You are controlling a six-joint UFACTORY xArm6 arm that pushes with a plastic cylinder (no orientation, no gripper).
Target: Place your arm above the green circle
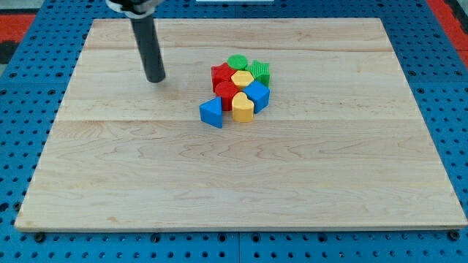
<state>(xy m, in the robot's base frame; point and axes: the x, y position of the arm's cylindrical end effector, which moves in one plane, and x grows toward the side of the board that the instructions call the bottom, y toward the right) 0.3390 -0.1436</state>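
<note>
The green circle sits at the top of a tight cluster of blocks near the board's middle. Beside it on the right is a green star-like block. Below them lie a red star-like block, a yellow hexagon, a red round block, a blue cube, a yellow heart-like block and a blue triangle. My tip rests on the board to the left of the cluster, well apart from the green circle and touching no block.
The wooden board lies on a blue pegboard table. The dark rod comes down from the view's top left.
</note>
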